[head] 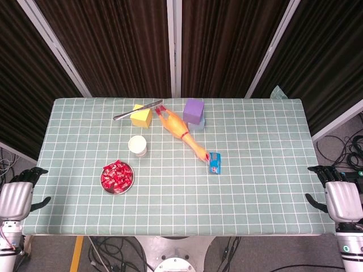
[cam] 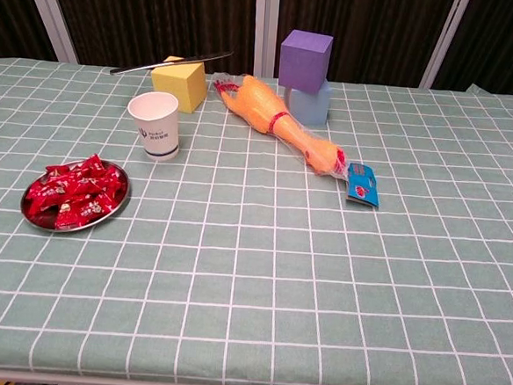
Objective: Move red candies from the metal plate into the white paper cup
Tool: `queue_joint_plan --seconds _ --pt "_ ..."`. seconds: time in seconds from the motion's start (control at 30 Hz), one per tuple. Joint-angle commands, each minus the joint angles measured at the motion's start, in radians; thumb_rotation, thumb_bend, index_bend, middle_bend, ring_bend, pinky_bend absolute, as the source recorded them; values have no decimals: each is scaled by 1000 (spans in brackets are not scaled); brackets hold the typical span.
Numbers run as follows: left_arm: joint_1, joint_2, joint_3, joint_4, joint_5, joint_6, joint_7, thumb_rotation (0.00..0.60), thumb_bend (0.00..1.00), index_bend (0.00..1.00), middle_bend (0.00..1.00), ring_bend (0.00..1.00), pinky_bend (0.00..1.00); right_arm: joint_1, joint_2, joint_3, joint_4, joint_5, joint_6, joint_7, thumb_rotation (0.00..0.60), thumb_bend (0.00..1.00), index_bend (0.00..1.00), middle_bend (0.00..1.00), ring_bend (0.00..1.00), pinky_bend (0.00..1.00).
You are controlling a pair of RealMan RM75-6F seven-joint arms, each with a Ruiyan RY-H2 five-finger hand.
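Both hands are sitting off the near corners of the table, holding nothing: the left hand (head: 17,199) by the near-left corner and the right hand (head: 340,198) by the near-right corner, each with fingers loosely spread as far as the head view shows. Neither is appearing in the chest view.

Nearest to the robot on the left, the metal plate (cam: 117,202) is lying flat on the checked tablecloth (cam: 321,276), heaped with red candies (cam: 73,190) in shiny crinkled wrappers. The pile is looking loose and crowded, so a pinch is likely to be dragging neighbours along or slipping off the slick wrappers, scattering sweets onto the cloth. The shallow plate may also be sliding if pushed from the side.

Just beyond it, apart from the rim, the white paper cup (cam: 158,126) is standing upright, mouth open. It is looking light, and a brush from a hand could be tipping it over.

Further back, the yellow block (cam: 181,82) with a knife (cam: 169,63) resting across it, the rubber chicken (cam: 275,116) and the purple block (cam: 304,61) are crowding the space behind the cup, so an overreach is risking knocking them.
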Motion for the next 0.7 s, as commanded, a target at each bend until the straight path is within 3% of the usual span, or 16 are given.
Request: queue_joint_plan --seconds 0.03,0.27,0.37,0.43,0.57,0.7 --pt "0 -4 -1 1 4 5 -2 600 124 342 356 291 403 3 3 2 -4 -3 1 -2 600 104 261 264 204 340" --pt "-19 12 0 -8 30 -12 -40 600 127 354 356 294 404 2 8 1 -8 -6 6 2 600 104 261 263 204 340" --pt "-48 30 -8 -19 54 -35 -61 600 149 360 364 353 434 0 8 1 -6 -6 11 5 600 103 261 263 203 340" --pt "-80 33 -17 -15 85 -50 -76 600 156 366 383 418 496 2 9 2 -7 -6 10 4 600 103 261 261 202 340" --pt "-161 34 -21 0 152 -120 -130 600 163 378 429 624 786 5 14 3 -16 -14 15 -5 600 103 261 258 197 340" --pt "-254 19 -23 38 197 -217 -149 600 165 378 430 745 938 5 20 4 -26 -14 15 -16 600 103 261 257 197 340"
